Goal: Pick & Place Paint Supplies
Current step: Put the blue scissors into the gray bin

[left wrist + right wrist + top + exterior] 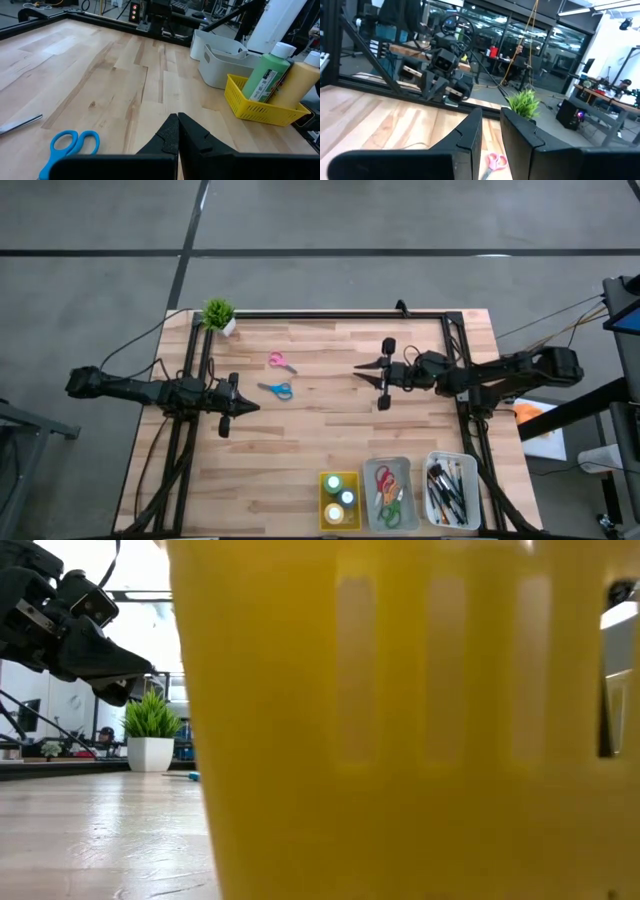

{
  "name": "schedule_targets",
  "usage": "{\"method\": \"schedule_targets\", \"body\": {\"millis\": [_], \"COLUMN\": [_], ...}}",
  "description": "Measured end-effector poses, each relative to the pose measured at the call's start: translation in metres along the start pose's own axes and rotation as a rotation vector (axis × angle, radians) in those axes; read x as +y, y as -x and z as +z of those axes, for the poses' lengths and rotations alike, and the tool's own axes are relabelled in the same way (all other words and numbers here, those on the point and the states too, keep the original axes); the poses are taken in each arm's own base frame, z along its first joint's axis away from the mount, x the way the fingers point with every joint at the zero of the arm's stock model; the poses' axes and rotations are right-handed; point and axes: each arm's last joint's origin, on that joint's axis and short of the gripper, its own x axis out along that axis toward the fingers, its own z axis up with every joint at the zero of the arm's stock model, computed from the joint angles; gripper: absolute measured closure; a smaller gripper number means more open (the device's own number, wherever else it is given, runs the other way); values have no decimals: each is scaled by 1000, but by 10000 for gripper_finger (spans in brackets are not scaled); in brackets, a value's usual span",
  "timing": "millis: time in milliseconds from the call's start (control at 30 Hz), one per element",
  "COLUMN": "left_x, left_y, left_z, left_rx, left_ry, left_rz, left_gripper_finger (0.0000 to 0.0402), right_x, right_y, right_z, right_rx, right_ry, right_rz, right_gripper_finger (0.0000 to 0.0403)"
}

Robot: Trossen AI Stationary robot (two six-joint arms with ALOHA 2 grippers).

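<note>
loose scissors: 2, pink (281,361) far, blue (277,390) near, mid-table | trays: 3, near right | left gripper (250,407): closed, empty | right gripper (360,370): slightly parted, empty

Bare wood is lying open across the frame's centre.
Pink scissors (281,361) and blue scissors (276,390) are sitting upper-centre; trays (397,493) are crowding the lower right.

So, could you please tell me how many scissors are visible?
4: pink scissors and blue scissors loose mid-table; a red pair and a green pair in the grey tray. More may be hidden there.
</note>
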Motion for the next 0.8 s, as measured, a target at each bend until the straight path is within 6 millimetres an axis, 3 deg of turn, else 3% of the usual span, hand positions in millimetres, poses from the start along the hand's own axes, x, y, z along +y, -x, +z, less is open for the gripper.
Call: {"method": "schedule_targets", "body": {"millis": [800], "left_x": [0], "left_y": [0], "left_z": [0], "left_rx": [3], "left_ry": [0], "left_rz": [-7], "left_gripper_finger": [402], "right_x": [0], "right_y": [-1], "right_z": [-1], "right_rx": [10], "right_ry": [0], "right_rz": [3], "right_gripper_finger": [336]}}
